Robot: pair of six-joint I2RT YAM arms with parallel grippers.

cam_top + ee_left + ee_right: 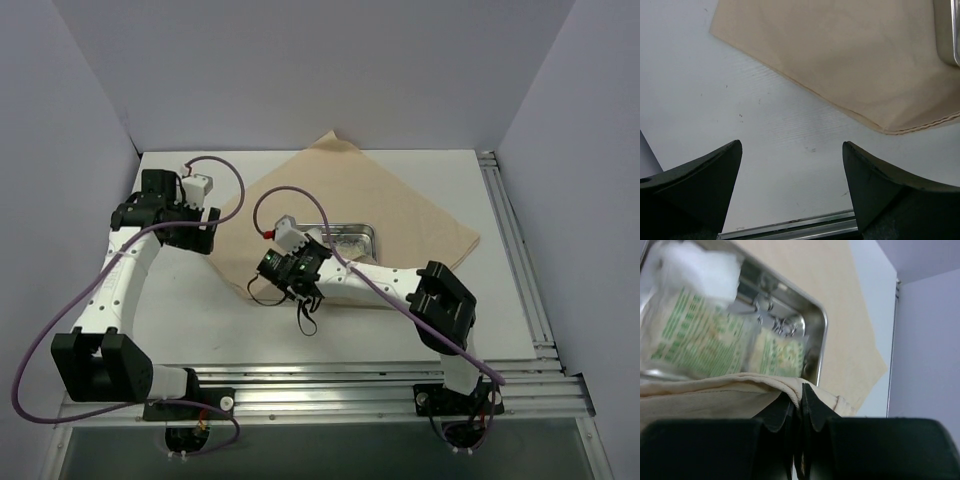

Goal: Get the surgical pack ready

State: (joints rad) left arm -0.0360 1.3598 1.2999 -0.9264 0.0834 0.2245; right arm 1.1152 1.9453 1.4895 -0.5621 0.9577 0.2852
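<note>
The tan cloth [410,195] of the surgical pack lies spread on the white table. On it sits a shiny steel tray [368,236]. In the right wrist view the tray [822,330] holds green packets [700,340], white gauze [695,265] and the metal ring handles of forceps [775,315]. My right gripper [801,390] is shut on a raised fold of the cloth [715,392] at the tray's near side; from above it [316,258] sits just left of the tray. My left gripper [792,150] stands open over bare table, short of the cloth's edge [840,60], holding nothing.
Aluminium rails run along the table's near edge [330,378] and right side [515,250]. White walls enclose the back and both sides. A purple cable [390,295] trails along the right arm. The tray's corner [951,35] shows at the left wrist view's right edge.
</note>
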